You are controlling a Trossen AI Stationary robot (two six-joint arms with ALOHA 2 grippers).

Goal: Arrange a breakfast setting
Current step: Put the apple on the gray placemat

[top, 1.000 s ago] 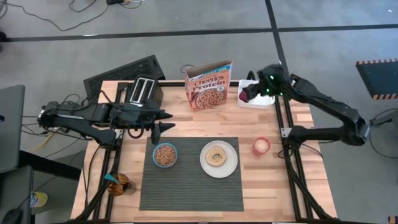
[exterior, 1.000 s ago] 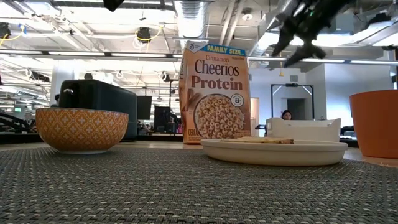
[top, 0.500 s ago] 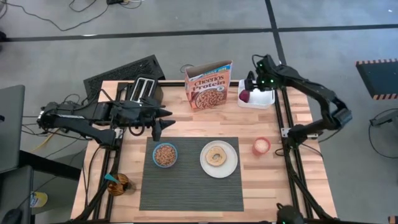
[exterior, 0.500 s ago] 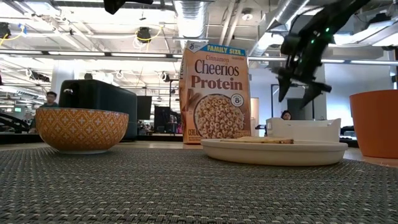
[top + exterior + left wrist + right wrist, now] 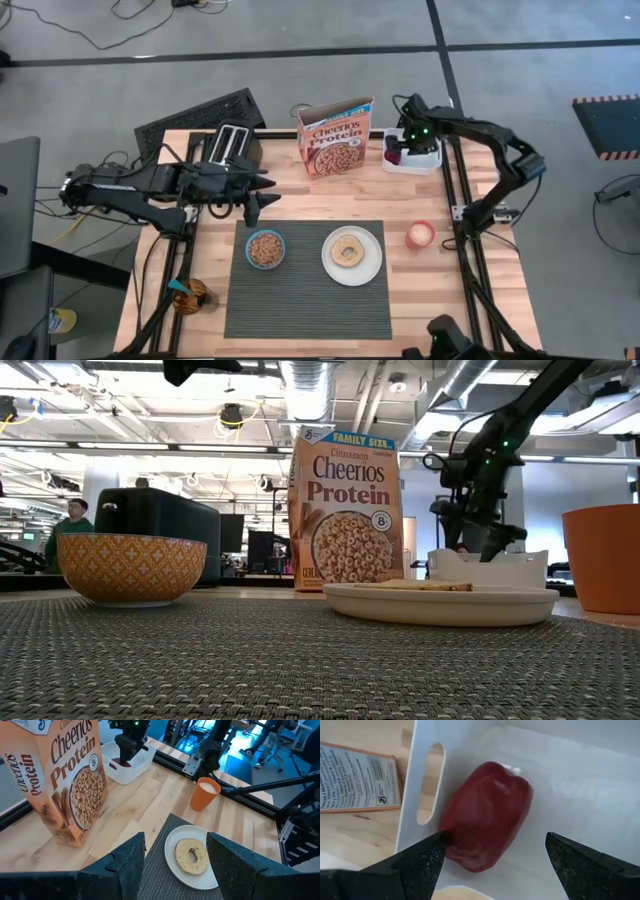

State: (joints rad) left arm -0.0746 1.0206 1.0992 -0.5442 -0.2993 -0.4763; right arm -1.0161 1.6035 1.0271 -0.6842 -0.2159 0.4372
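Note:
The dark-red fruit point(image 5: 485, 815) lies on the floor of the white container point(image 5: 575, 765) at the table's far right point(image 5: 428, 166). My right gripper point(image 5: 495, 840) is open and points down into the container, one finger on each side of the fruit. My left gripper point(image 5: 261, 197) is open and empty, hovering just right of the toaster and above the wood. The blue bowl point(image 5: 265, 248) of cereal and the white plate point(image 5: 368, 268) with the tan bagel point(image 5: 350, 249) stand on the dark ribbed placemat point(image 5: 305, 300). A blue spoon handle point(image 5: 182, 289) sticks out of a small cup at the near left. My right gripper comes at the fruit from above, pointing down. One fingertip point(image 5: 437, 845) stands at the fruit's edge point(image 5: 451, 827); I cannot tell whether it touches. The other fingertip is clear of the fruit.
A cereal box point(image 5: 335, 137) stands upright just left of the container. The black toaster point(image 5: 232, 148) is at the far left, behind my left arm. An orange cup point(image 5: 420, 235) stands right of the placemat. A person shows in the room beyond the table point(image 5: 72, 520).
My right gripper has gone down from high above the table into the white container, toward the fruit, and stays open.

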